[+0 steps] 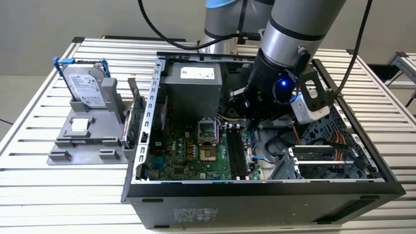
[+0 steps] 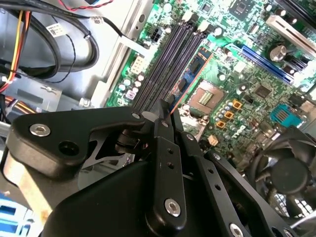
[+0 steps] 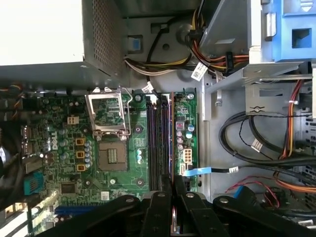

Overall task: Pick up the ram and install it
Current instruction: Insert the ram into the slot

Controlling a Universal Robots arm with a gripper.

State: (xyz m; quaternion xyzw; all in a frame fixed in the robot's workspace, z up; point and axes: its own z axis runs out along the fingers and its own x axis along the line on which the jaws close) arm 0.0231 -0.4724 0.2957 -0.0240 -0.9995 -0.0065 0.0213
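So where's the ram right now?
The ram is pinched in the hand, hanging over the black slots beside the processor socket, in the second wrist view.

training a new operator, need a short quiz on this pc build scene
1. True or false: the black gripper is shut on the thin dark blue ram stick.
2. The ram runs along: A) the long black memory slots B) a fan C) a cable.
3. What silver thing stands in the grey holder beside the black computer case?
Key: 1 true; 2 A; 3 the silver hard drive with blue clips.
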